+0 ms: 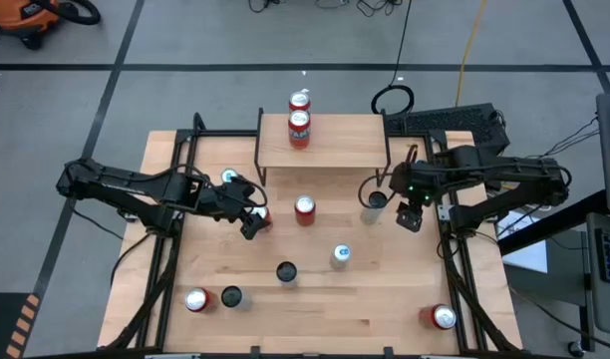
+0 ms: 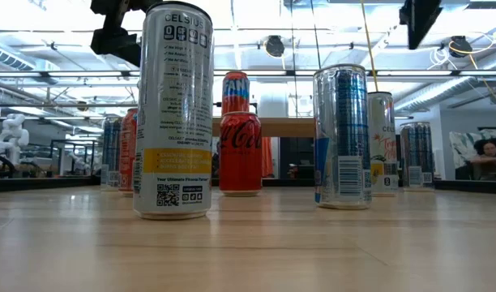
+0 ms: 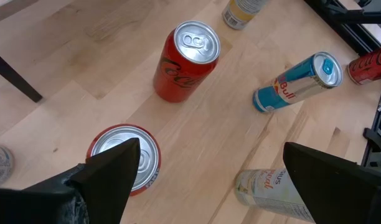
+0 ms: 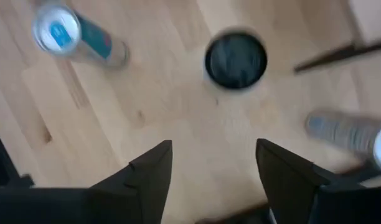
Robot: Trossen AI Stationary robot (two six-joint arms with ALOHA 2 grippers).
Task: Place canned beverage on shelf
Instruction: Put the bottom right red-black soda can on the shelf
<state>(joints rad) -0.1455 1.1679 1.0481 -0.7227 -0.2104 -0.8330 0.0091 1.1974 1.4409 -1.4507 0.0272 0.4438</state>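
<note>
The low shelf (image 1: 335, 145), with a light wooden top on black legs, stands at the table's far middle. A red can (image 1: 299, 132) stands on it, and a second red can (image 1: 300, 101) shows at its far edge. My left gripper (image 1: 252, 219) hovers open left of centre. In the left wrist view, one finger (image 3: 116, 171) is over the silver top of an upright red can (image 3: 125, 155). A Coca-Cola can (image 3: 186, 59) stands just beyond. My right gripper (image 1: 410, 216) is open and empty above bare wood, close to a dark-topped can (image 4: 235, 60).
Several more cans stand on the table: a blue-and-silver can (image 1: 341, 255), a dark-topped one (image 1: 286, 271), two at the near left (image 1: 213, 298) and a red one at the near right corner (image 1: 442, 317). A black frame (image 1: 455, 254) edges both sides.
</note>
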